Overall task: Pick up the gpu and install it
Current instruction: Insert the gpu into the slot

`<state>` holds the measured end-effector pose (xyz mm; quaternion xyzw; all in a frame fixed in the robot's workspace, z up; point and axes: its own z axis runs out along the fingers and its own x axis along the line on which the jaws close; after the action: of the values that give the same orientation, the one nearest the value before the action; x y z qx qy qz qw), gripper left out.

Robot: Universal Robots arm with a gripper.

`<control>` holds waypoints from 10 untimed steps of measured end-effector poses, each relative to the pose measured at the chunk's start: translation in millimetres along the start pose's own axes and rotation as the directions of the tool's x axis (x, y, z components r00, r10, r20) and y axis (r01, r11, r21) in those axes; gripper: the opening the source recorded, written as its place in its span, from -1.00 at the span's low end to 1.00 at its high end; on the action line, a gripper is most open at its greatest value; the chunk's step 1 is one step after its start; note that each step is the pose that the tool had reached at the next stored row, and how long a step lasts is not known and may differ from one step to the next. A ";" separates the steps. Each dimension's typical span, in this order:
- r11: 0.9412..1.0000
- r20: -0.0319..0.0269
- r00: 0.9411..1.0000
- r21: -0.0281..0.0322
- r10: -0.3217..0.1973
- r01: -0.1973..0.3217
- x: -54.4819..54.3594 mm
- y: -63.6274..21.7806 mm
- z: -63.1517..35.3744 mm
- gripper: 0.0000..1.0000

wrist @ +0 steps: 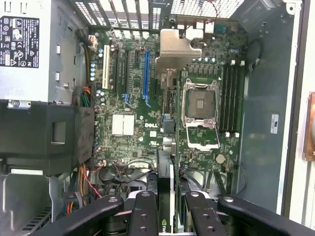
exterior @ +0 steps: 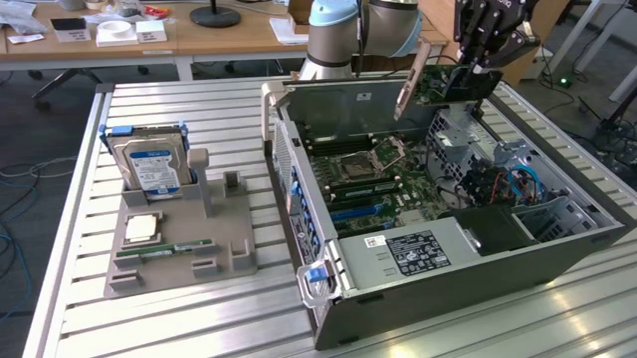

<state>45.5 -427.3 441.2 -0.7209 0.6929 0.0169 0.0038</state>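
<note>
Claw (exterior: pixel 485 66), upper right of the exterior frame, pinches the gpu (exterior: pixel 466 85) by its upper edge. The card hangs over the open case (exterior: pixel 438 261). In the wrist frame it sits edge-on at bottom centre, above the motherboard (wrist: pixel 128 123). You're likely holding a light, stiff, thin, fragile board. Grip the bare edges, never chips or contacts.

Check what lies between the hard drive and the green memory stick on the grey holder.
In the exterior view, a square processor chip lies flat on the holder between them.
</note>
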 end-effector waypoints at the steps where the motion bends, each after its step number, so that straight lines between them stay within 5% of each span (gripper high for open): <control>1: 1.000 0.000 1.000 0.000 0.000 0.000 0.0 0.0 0.0 -0.47; 10: 1.000 0.000 1.000 0.000 -0.004 0.004 0.0 0.0 0.1 -0.47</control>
<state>45.4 -427.2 441.2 -0.7223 0.6913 0.0169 0.0039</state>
